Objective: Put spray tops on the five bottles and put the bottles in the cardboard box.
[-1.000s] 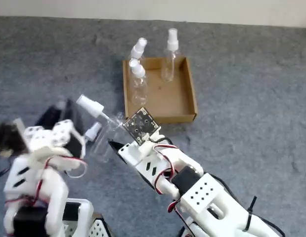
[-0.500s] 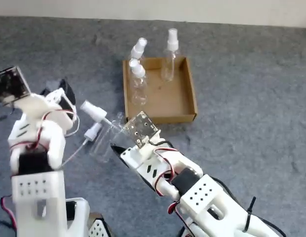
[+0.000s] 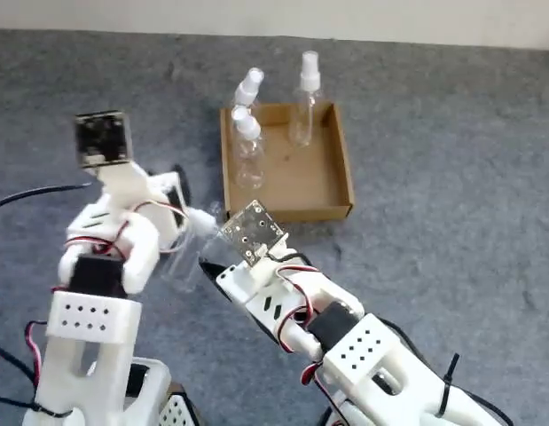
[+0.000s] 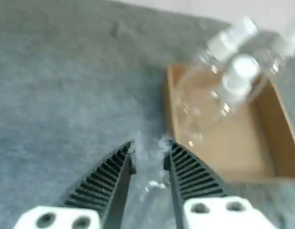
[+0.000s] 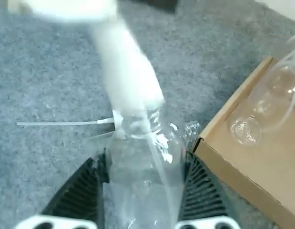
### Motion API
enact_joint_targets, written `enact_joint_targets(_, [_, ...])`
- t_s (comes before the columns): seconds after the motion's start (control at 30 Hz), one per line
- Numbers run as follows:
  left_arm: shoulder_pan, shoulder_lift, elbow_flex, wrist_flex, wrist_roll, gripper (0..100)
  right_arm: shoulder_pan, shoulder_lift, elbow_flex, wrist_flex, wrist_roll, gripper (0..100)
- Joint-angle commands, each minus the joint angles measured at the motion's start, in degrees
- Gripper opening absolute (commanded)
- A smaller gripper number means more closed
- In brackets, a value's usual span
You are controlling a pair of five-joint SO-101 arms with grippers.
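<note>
The right gripper [image 5: 143, 164] clamped the clear plastic bottle [image 5: 147, 138], apparently steadying it for capping, while the left gripper [image 4: 148, 145] hovered close by, jaws parted.

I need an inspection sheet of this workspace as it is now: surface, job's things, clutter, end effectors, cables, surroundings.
Surface: grey carpet.
Job's things: cardboard box holds three bottles with spray tops; a fourth bottle is in the right end effector; an open bottle neck lies beside the box; a loose spray top's tube lies on the carpet.
Clutter: nothing seen.
End effectors: right end effector shut on the fourth bottle; left end effector hangs near the box.
Cables: red and white wires on the left arm; black cable over the carpet.
Surroundings: pale wall behind.
</note>
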Motion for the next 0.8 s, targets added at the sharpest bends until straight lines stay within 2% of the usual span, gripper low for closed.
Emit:
enact_joint_targets(0.0, [4.6,0.0,-0.6,2.5,-0.7,7,0.7,0.0,-0.8,-1.4,-0.7,0.4])
enact_joint_targets(0.23, [6.3,-0.3,-2.0,3.4,-1.0,7,0.7,0.0,-0.6,-1.4,-0.7,0.4])
enact_joint_targets(0.3, [2.1,-2.5,-3.6,3.5,-1.0,7,0.7,0.0,-0.5,-1.4,-0.7,0.4])
enact_joint_targets(0.43, [-11.1,-9.9,-4.0,3.9,-1.0,7,0.7,0.0,-0.5,-1.4,-0.7,0.4])
enact_joint_targets(0.5, [-14.9,-12.9,-2.4,6.0,-1.6,7,1.0,-0.1,-0.7,-1.4,-0.7,0.4])
enact_joint_targets(0.63, [-9.7,-13.8,4.4,6.7,-8.8,7,0.8,-4.0,-0.7,-1.4,-0.8,0.4])
enact_joint_targets(0.77, [-2.1,-13.8,5.1,7.2,-9.4,7,0.7,-9.6,-0.2,-1.0,-0.8,0.4])
